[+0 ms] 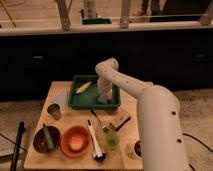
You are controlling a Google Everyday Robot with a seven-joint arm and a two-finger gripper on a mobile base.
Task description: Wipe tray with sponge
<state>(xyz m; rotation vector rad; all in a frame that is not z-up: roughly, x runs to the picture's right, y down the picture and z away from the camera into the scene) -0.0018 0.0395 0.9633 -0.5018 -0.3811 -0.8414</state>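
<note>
The dark green tray point(77, 102) sits at the back middle of the wooden table. My gripper point(103, 98) reaches down from the white arm into the tray's right half. It is shut on the small blue-grey sponge point(102, 99), which rests on the tray floor. A yellow item point(83, 87) lies in the tray's left half, apart from the sponge.
In front of the tray are a metal cup point(54, 111), a dark bowl point(46, 140), an orange bowl point(75, 142), long utensils point(94, 140), a green cup point(112, 140) and a tan-and-dark brush point(120, 120). A dark counter runs behind the table.
</note>
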